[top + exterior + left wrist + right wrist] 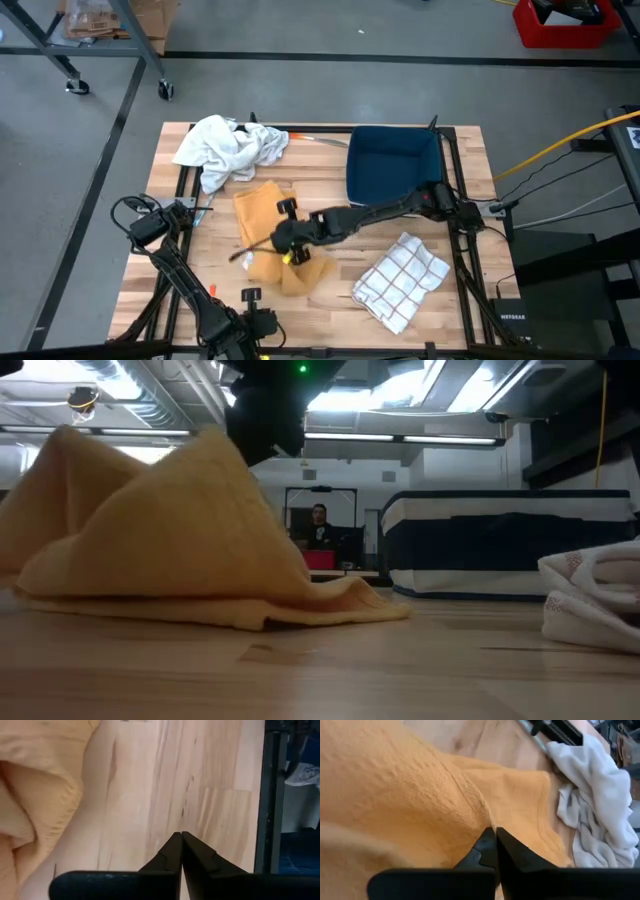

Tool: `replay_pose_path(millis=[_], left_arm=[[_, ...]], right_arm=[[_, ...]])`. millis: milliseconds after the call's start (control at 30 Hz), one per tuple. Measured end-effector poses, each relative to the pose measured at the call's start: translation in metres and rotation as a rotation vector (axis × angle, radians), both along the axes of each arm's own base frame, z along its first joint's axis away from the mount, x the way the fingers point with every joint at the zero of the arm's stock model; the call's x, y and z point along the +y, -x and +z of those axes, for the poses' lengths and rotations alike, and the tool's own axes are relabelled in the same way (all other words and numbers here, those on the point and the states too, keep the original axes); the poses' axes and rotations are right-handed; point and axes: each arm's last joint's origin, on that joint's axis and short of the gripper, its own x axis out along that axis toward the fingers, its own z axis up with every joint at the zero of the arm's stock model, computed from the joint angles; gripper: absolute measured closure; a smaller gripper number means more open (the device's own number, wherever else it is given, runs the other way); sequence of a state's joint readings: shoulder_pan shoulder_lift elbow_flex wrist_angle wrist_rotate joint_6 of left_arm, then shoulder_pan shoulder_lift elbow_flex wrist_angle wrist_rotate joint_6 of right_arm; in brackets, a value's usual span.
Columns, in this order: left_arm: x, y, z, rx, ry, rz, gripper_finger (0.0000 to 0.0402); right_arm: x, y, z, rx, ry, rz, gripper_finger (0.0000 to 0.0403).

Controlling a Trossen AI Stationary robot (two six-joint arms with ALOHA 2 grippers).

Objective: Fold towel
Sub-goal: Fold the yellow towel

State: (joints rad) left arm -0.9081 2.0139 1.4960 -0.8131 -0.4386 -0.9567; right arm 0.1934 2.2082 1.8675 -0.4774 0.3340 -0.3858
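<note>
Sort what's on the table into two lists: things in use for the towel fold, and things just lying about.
In use:
- orange towel, partly lifted
- right hand, shut on the orange towel
- left hand, shut, empty, beside the towel

Lying about:
- white cloth, crumpled at the far edge
- checked cloth, near right
- blue bin, far right

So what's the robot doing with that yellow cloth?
It is folding a towel. The right hand is shut on the orange-yellow towel in the middle of the wooden table, holding part of it up so it stands in a peak. The left hand is shut on nothing, over bare wood beside the towel. A crumpled white cloth, a checked towel and a dark blue bin wait nearby.
</note>
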Motion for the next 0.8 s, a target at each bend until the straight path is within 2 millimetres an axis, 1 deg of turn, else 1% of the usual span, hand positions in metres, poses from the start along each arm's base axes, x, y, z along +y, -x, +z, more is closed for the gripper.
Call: replay_pose_path(millis=[200, 367, 467, 633, 800], left_arm=[[0.002, 0.0, 0.0, 0.008, -0.015, 0.007, 0.04], [0.003, 0.0, 0.0, 0.011, -0.019, 0.007, 0.0401], [0.004, 0.001, -0.001, 0.022, -0.033, 0.007, 0.04], [0.007, 0.004, -0.001, 0.05, -0.065, 0.019, 0.0401], [0.009, 0.008, -0.002, 0.069, -0.08, 0.051, 0.0399]], right_arm=[[-0.029, -0.01, 0.005, -0.07, -0.041, -0.034, 0.0398], [-0.052, -0.012, 0.005, -0.072, -0.05, -0.07, 0.0398], [-0.063, -0.014, 0.002, -0.069, -0.092, -0.053, 0.0398], [-0.074, -0.02, -0.021, -0.019, -0.121, -0.042, 0.0397], [-0.078, -0.025, -0.05, 0.039, -0.09, -0.034, 0.0394]])
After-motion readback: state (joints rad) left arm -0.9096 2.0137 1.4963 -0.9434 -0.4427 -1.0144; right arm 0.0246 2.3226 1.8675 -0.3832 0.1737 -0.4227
